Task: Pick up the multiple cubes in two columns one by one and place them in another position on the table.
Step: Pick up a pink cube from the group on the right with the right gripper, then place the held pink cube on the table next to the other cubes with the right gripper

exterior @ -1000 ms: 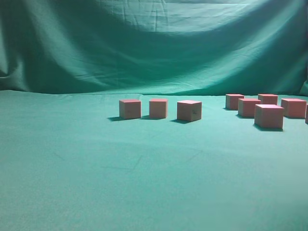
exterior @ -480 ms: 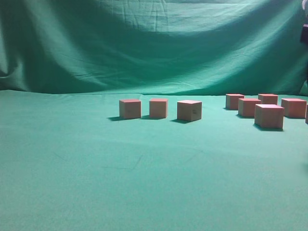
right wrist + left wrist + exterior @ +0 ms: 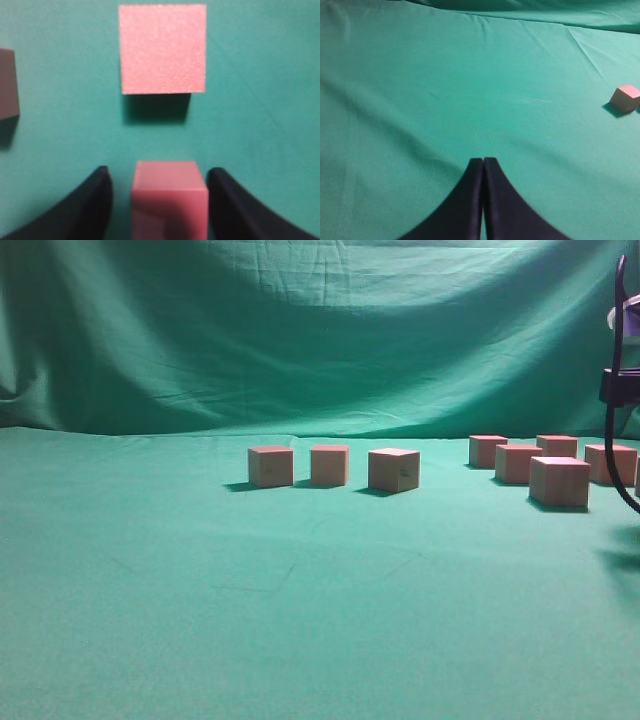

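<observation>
Right gripper (image 3: pixel 157 200) astride cube (image 3: pixel 169 200).

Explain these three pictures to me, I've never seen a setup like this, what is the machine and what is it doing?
This is a two-armed robot; each arm ends in two dark fingers. One picture looks along the table from the side: pink cubes stand on green cloth, three in a row, more at right, where part of the right arm enters. The other two come from cameras on the wrists. The left gripper is shut and empty over bare cloth. The right gripper is open, its fingers on either side of one cube, apparently not squeezing it yet.
</observation>
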